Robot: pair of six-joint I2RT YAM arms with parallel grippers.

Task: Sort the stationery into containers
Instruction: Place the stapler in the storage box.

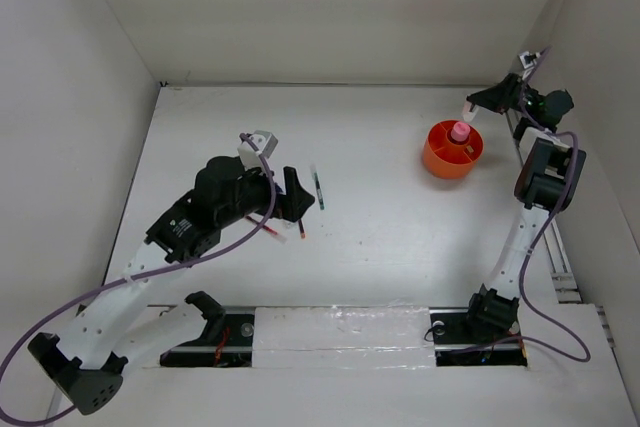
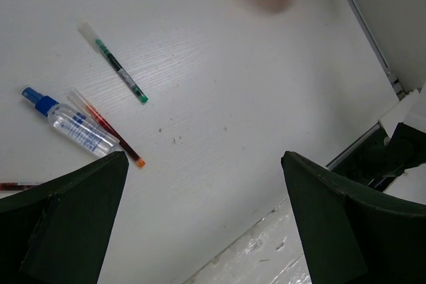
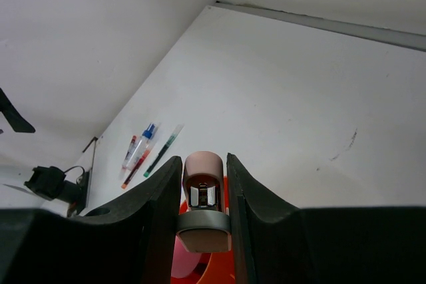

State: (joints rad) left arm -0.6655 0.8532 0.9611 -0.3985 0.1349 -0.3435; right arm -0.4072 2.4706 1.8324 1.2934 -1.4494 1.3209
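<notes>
So nearest the arm bases, the left hand [image 1: 293,199] hung over the middle-left of the desk [image 1: 400,247]. It was released, jaws spread wide with nothing between them. In the left wrist view [image 2: 203,159] you could see plain desk through the gap.

Right by it was the loose stuff. A clear blue-capped bottle [image 2: 73,124] lay flat on its side, and a thin red pen [image 2: 106,128] lay right alongside it, roughly parallel and close enough that I couldn't tell if they touched. Another bit of red pen poked in at the left edge of that view, mostly cut off. From the top camera the bottle was hidden under the hand and only short red pieces stuck out. A little further out the dark green pen [image 1: 318,190] lay on its own, apart from the other two.

Way over at the far right sat the orange tub [image 1: 440,162], well apart from the pens. The right hand [image 1: 470,109] was above it, clenched on a small pink-and-white thing. That was held, both fingers [image 3: 163,197] pressed against its sides. From overhead a separate pink-capped reddish cylinder showed inside the tub.
</notes>
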